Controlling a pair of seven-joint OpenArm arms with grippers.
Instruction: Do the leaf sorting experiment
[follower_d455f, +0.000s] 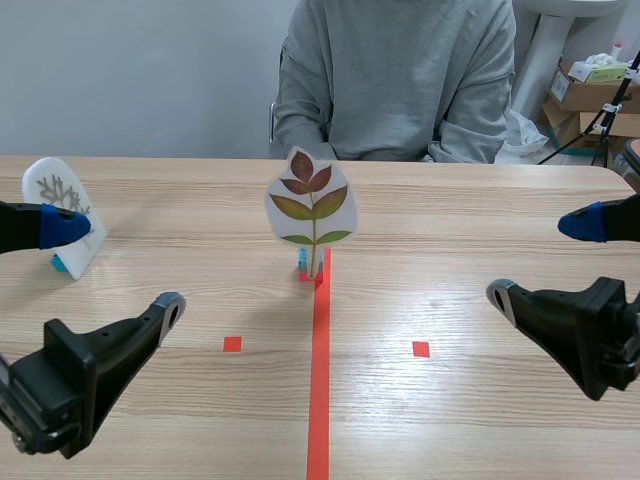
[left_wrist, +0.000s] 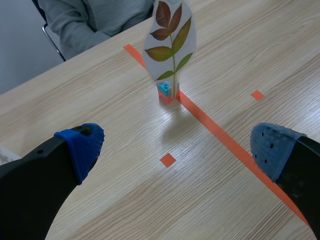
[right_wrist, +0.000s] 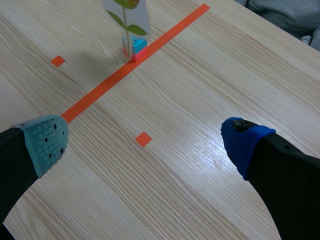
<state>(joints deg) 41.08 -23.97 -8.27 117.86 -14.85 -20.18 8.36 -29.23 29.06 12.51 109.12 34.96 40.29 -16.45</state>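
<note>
Leaf card in question: a white, leaf-shaped laminated card bearing a pressed sprig of red, brown and green leaves (follower_d455f: 311, 210) (left_wrist: 170, 42) (right_wrist: 127, 12). You will find it standing upright at the centre of the scene view, on the orange-red tape line.

The pale wooden table (follower_d455f: 480, 230) fills the lower two thirds of the frame. Across it, at top centre, sits a person in a grey sweatshirt (follower_d455f: 400, 70).

Your left gripper (follower_d455f: 118, 266) (left_wrist: 177, 147) comes in well above the table at the lower left, nearly level. Its fingers are spread wide with nothing between them. Your right gripper (follower_d455f: 542, 260) (right_wrist: 146, 144) mirrors it at the lower right, also spread wide and holding nothing. Both point toward the leaf card, which stands well ahead of each.

Brown cardboard boxes (follower_d455f: 590, 95) are stacked in the upper right corner.

At the left edge stands a second white card with a pale grey branching print (follower_d455f: 60, 195). The left gripper's blue pad overlaps its lower edge there, and you cannot tell whether they touch.

Smallest is the blue and red block (follower_d455f: 305, 265) (left_wrist: 166, 91) (right_wrist: 135, 47) that holds the leaf card upright.
</note>
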